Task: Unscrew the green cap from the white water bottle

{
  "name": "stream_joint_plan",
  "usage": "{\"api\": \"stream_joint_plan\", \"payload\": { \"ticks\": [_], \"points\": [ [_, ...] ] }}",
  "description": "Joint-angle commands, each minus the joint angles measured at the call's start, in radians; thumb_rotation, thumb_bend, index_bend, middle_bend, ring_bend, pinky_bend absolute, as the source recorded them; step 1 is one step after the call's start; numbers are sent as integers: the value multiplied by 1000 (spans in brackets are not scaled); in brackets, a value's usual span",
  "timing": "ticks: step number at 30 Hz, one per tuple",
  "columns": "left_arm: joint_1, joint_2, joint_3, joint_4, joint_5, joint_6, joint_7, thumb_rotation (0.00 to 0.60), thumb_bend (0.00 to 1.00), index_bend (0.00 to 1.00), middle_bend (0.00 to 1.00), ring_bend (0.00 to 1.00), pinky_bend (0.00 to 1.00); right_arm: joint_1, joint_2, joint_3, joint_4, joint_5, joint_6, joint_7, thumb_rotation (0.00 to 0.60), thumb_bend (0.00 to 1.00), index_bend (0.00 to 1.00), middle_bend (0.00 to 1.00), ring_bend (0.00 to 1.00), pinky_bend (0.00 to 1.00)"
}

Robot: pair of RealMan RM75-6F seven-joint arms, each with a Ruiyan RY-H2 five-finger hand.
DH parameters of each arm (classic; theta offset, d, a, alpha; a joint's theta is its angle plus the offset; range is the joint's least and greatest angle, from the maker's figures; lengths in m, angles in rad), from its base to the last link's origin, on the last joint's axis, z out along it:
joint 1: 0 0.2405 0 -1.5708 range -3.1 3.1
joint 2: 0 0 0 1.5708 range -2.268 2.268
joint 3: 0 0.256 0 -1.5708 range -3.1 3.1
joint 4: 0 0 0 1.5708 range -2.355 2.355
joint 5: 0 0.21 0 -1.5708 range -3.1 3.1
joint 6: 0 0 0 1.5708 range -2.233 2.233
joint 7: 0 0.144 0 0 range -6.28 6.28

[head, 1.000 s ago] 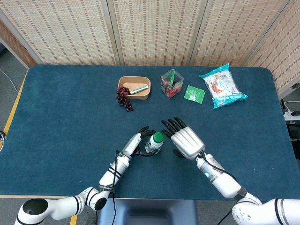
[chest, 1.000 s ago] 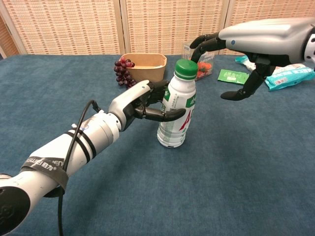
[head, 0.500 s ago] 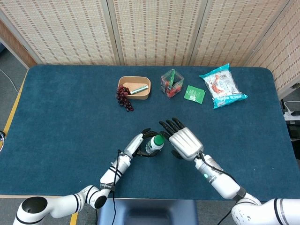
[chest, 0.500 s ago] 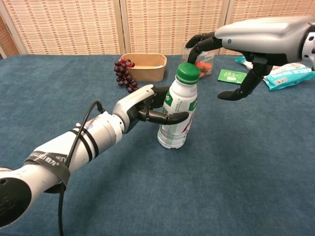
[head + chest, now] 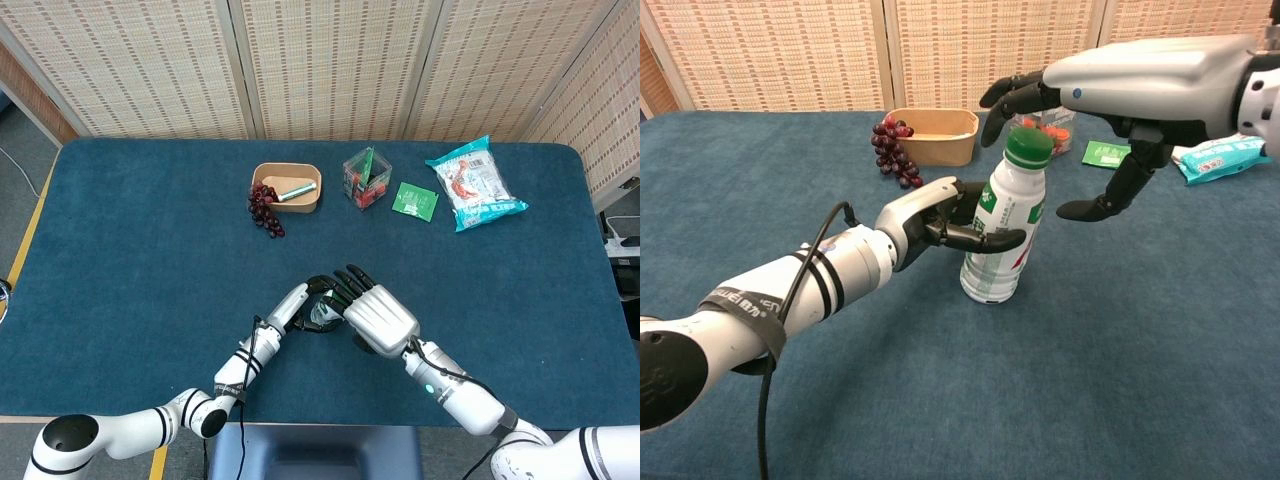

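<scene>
Moved leftward since a second ago: right hand [image 5: 1140, 75], now spread directly above the green cap [image 5: 1028, 146], fingers apart and holding nothing, thumb hanging to the cap's right. Leaned slightly toward the right: white water bottle [image 5: 1002, 232], base on the blue table [image 5: 1120, 340], cap on. Wrapped around the bottle's middle: left hand [image 5: 930, 217]. Stood behind, well apart: brown bowl [image 5: 930, 135] with grapes [image 5: 890, 150] over its rim.

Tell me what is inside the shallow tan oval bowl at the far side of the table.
In the shallow tan oval bowl lies one small pale-green tube. The dark grape bunch hangs over its left rim. The chest view hides the bowl's floor.
</scene>
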Motion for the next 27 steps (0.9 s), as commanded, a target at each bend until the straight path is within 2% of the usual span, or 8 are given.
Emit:
{"api": "stream_joint_plan", "payload": {
  "ticks": [1, 6, 12, 17, 27],
  "points": [
    [0, 1, 0, 3, -3, -4, 0, 600, 1000, 723, 881, 365, 0, -14, 7, -6, -14, -41, 27, 13, 600, 224, 196, 0, 0, 0],
    [6, 6, 7, -10, 4, 4, 10, 600, 1000, 723, 881, 365, 0, -30, 19, 13, 22, -20, 68, 25, 600, 224, 165, 0, 0, 0],
    [4, 8, 6, -16, 1, 3, 27, 600, 1000, 723, 879, 364, 0, -37, 35, -6, 64, 23, 45, 35, 600, 224, 169, 0, 0, 0],
    [1, -3, -1, -1, -13, -4, 37, 600, 1000, 723, 879, 364, 0, -38, 37, -22, 72, 5, 26, 46, 600, 224, 174, 0, 0, 0],
    [-9, -11, -1, 14, -14, -21, 45, 600, 1000, 724, 880, 364, 0, -29, 26, -20, 64, 3, 17, 44, 600, 224, 174, 0, 0, 0]
  ]
}}
